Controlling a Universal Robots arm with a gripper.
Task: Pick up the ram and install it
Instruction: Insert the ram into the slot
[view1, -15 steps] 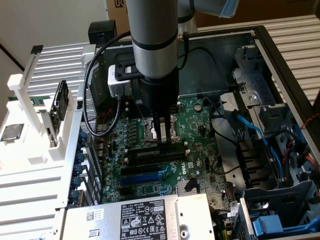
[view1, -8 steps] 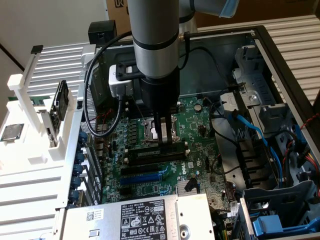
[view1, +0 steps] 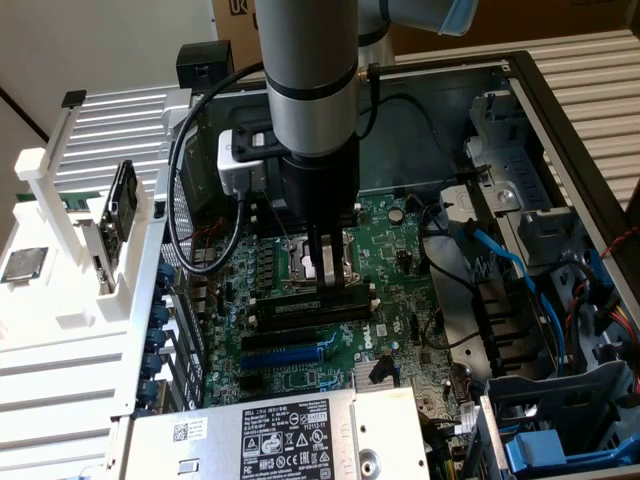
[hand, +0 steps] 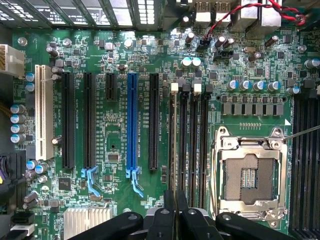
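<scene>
My gripper reaches straight down into the open computer case, just in front of the CPU socket. In the wrist view its black fingers stand close together. A thin grey-green strip, the ram seen edge-on, runs out from between them. It lies along the first of several black memory slots, the one farthest from the CPU socket. I cannot tell whether the ram sits in that slot or just above it. A pale patch shows between the fingertips in the exterior view.
A blue expansion slot and black slots lie beside the memory slots. The power supply sits at the front of the case. Blue and black cables fill the exterior view's right, and a white rack stands on its left.
</scene>
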